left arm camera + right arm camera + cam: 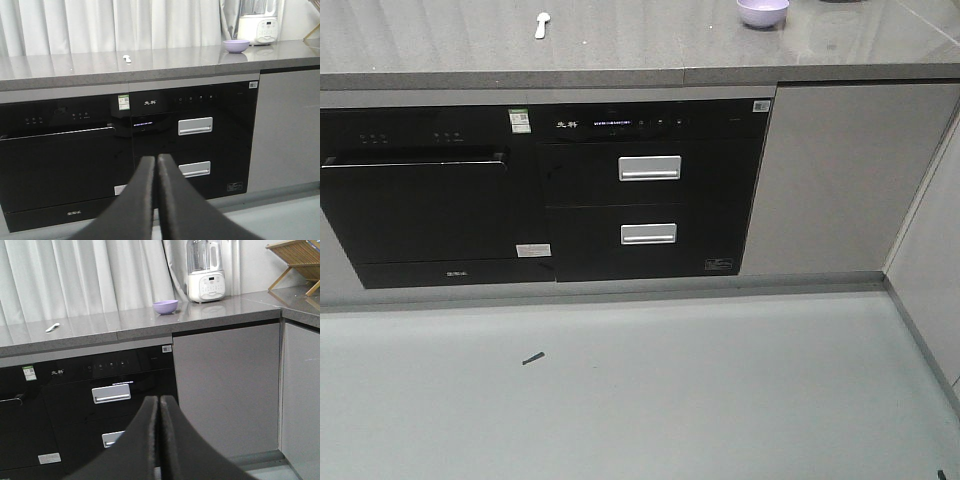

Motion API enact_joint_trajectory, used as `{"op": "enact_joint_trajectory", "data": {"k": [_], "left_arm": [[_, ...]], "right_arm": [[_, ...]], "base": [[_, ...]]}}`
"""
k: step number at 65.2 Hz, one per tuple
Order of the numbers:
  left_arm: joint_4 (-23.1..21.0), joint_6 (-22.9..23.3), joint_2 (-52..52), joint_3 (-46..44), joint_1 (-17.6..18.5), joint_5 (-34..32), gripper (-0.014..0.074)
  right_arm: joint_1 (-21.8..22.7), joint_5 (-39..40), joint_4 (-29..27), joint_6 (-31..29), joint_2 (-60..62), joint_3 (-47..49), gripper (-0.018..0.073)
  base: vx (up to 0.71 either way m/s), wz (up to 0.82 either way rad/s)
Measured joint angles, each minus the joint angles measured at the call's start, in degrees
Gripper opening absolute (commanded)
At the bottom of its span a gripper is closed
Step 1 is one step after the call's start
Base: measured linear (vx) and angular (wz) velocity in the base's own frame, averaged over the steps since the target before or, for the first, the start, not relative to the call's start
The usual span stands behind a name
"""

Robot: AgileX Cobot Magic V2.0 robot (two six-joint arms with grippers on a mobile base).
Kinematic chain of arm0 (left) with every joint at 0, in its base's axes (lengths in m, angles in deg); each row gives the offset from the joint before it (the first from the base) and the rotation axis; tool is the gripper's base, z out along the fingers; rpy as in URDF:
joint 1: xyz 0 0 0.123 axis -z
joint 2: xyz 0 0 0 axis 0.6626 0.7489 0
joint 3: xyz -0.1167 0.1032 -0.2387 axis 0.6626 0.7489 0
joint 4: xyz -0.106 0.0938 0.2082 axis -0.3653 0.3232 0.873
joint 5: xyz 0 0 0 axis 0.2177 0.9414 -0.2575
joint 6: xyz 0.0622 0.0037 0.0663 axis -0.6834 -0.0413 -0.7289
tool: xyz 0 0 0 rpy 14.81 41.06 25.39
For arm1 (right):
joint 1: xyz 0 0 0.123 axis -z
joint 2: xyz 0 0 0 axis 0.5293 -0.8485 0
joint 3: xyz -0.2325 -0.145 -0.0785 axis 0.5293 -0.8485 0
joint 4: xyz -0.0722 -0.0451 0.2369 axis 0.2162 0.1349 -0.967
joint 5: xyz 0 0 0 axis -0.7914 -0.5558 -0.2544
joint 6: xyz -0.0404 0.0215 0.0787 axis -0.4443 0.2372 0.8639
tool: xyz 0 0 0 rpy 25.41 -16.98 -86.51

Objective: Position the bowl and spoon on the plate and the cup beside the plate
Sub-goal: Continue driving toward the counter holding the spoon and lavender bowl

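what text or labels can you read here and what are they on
None reads clearly.
White two-character logo on the black drawer unit: blurred.
Green-and-white sticker beside it: too small.
Lit display strip below the logo: too small.
Blender control panel: too small.

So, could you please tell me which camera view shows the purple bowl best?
The right wrist view: the bowl sits whole and unobstructed on the countertop, beside the white appliance. The left wrist view shows it at about the same size; the front view catches it from above, at the frame's top edge.
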Motion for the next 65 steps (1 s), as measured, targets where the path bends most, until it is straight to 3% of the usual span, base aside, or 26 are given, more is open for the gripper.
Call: {"op": "enact_joint_trajectory", "data": {"k": [65], "left_arm": [[0.0,0.0,0.0,0.0,0.0,0.0,-0.0006]], "right_arm": [[0.0,0.0,0.0,0.0,0.0,0.0,-0.0005]], "base": [[0.05,-0.01]]}}
